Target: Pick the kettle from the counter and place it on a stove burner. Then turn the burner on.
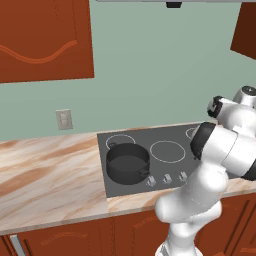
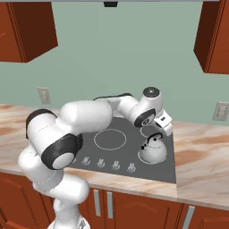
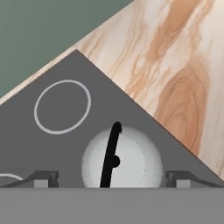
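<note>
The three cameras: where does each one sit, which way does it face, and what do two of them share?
Left base view: behind the arm, left side, looking down at the stove and pot; the white arm fills the lower right.
Right base view: behind, right side; the arm reaches over the kettle.
Hand view: on the hand, looking down at the kettle between open gripper tips.
The right base and hand views share the kettle.

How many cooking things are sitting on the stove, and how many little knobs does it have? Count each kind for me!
Kettle: 1
Pot: 1
Knobs: 5
Total: 7
</note>
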Controlling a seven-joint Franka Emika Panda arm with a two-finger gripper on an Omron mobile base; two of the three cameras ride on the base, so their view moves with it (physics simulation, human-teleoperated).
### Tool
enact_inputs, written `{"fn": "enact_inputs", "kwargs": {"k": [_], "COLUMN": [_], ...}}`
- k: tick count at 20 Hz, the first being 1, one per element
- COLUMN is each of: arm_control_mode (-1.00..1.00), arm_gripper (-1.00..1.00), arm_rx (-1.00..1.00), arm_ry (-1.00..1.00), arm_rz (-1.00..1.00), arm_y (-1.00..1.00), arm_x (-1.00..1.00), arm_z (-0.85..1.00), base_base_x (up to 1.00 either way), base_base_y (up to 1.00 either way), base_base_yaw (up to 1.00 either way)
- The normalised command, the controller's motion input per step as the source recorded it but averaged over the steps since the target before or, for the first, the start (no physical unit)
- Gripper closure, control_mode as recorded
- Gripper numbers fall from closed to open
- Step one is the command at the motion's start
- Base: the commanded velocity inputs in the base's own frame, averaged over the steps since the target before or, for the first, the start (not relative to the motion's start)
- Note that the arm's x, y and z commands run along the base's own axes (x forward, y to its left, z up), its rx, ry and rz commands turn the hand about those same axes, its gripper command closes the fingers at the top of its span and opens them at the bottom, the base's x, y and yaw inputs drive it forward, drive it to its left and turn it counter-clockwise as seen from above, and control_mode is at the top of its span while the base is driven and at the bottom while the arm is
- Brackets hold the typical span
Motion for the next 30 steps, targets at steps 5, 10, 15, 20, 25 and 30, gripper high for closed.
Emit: {"fn": "enact_inputs", "kwargs": {"k": [5, 10, 15, 20, 25, 30], "arm_control_mode": [-1.00, -1.00, -1.00, -1.00, -1.00, -1.00], "arm_gripper": [-1.00, -1.00, -1.00, -1.00, -1.00, -1.00], "arm_rx": [-0.15, -0.15, -0.11, -0.01, 0.00, 0.00], "arm_ry": [0.08, 0.09, 0.10, 0.10, 0.11, 0.05], "arm_rz": [0.45, 0.42, 0.17, 0.00, 0.02, 0.03], "arm_y": [0.66, 0.56, 0.24, 0.01, 0.05, 0.01], "arm_x": [-0.94, -0.92, -0.28, -0.01, -0.05, -0.01], "arm_z": [-0.03, -0.15, -0.14, -0.27, -0.26, -0.14], "base_base_x": [0.00, 0.00, 0.00, 0.00, 0.00, 0.00], "base_base_y": [0.00, 0.00, 0.00, 0.00, 0.00, 0.00], "base_base_yaw": [0.00, 0.00, 0.00, 0.00, 0.00, 0.00]}}
